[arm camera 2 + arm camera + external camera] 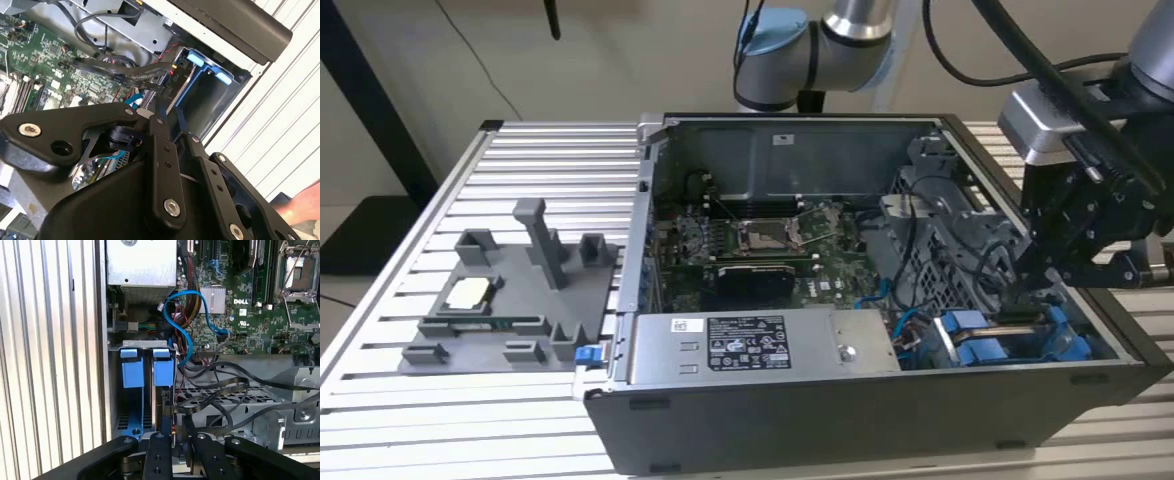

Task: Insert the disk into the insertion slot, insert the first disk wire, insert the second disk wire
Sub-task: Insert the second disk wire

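Gripper (172,437) is down at the insertion slot (142,390), fingers nearly closed, looks like they're pinching 1 black wire (210,395) connector.

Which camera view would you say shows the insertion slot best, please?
The first wrist view: the insertion slot faces the camera, both blue rails visible. The exterior view shows it obliquely, in front of the hand. The second wrist view catches its far end.
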Robot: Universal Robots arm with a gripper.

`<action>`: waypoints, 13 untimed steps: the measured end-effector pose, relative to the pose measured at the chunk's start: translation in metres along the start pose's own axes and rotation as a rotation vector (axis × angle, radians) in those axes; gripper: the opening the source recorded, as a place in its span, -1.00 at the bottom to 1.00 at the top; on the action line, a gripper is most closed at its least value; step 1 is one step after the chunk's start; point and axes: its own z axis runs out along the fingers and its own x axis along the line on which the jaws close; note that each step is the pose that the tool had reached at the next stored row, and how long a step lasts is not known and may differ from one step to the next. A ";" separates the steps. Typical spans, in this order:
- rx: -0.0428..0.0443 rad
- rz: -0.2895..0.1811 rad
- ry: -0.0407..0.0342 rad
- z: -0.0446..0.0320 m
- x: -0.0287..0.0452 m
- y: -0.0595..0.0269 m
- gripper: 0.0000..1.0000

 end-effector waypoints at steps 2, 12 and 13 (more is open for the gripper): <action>-0.0046 0.001 -0.0001 -0.0055 -0.0006 -0.0004 -0.52; -0.0083 0.002 0.0000 -0.0209 -0.0025 -0.0017 -0.52; -0.0083 0.002 -0.0001 -0.0209 -0.0025 -0.0017 -0.52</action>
